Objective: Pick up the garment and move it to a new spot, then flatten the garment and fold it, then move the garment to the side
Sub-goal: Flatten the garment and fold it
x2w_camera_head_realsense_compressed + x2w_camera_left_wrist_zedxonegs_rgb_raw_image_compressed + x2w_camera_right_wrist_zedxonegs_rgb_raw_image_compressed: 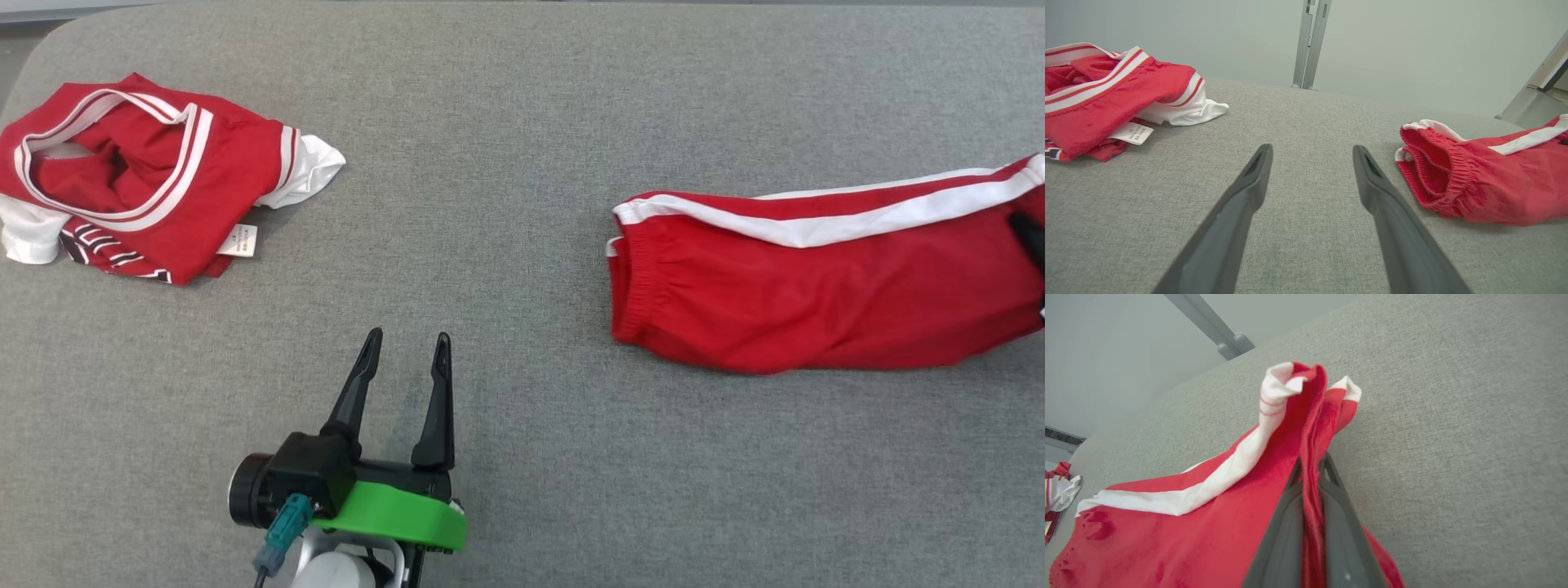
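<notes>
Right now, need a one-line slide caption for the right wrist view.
Close-up: right gripper shut on a bunched end of the red shorts, white stripe trailing left, grey fabric surface behind.

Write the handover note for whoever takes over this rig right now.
Left gripper: open, empty, over the grey surface.
Right gripper: shut on the hem end of the red shorts.
The shorts lie folded in half lengthwise on the robot's right; a crumpled red jersey lies at far left.
Done: grip taken on the shorts.
Left: finish folding the shorts, move aside.
</notes>
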You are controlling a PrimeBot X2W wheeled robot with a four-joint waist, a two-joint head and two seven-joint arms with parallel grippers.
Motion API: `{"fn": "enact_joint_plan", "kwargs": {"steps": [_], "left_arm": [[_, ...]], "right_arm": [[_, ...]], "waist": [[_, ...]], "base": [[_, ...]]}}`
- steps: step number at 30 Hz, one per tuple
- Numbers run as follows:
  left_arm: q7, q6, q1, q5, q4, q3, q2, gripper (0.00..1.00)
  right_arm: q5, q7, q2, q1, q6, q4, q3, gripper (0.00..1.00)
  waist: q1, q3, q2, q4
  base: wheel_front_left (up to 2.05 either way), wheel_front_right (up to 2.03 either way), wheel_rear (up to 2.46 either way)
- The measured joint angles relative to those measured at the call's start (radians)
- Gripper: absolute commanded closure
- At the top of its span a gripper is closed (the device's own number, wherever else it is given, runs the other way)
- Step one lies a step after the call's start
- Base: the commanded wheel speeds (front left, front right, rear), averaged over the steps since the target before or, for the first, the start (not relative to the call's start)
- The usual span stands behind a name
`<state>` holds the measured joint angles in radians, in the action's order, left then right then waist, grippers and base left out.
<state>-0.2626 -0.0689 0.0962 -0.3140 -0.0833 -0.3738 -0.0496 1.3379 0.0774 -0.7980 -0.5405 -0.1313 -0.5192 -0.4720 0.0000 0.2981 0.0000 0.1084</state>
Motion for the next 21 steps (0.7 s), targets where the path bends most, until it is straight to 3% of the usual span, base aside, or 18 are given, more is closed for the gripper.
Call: {"fn": "enact_joint_plan", "kwargs": {"steps": [6, 11, 16, 21], "left_arm": [[0.0, 0.003, -0.005, -0.002, 0.002, -0.005, 0.0, 0.0], [0.0, -0.002, -0.011, -0.012, 0.003, -0.01, 0.0, 0.0], [0.0, -0.008, -0.019, -0.021, 0.003, -0.017, 0.0, 0.0], [0.0, -0.01, -0.019, -0.037, 0.003, -0.023, 0.0, 0.0]], "right_arm": [[0.007, 0.006, -0.076, 0.001, 0.0, -0.03, 0.032, 1.0], [-0.042, 0.022, -0.077, -0.027, 0.0, 0.071, 0.007, 1.0], [-0.107, 0.06, 0.005, -0.056, 0.001, 0.163, -0.043, 1.0], [-0.2, 0.085, 0.149, -0.058, 0.001, 0.176, -0.084, 1.0]], "waist": [[0.0, 0.006, 0.0, 0.015], [0.0, -0.003, 0.0, 0.02], [0.0, -0.017, 0.0, 0.017], [0.0, -0.02, 0.0, 0.018]], "base": [[0.0, 0.0, 0.0], [0.0, 0.0, 0.0], [0.0, 0.0, 0.0], [0.0, 0.0, 0.0]]}}
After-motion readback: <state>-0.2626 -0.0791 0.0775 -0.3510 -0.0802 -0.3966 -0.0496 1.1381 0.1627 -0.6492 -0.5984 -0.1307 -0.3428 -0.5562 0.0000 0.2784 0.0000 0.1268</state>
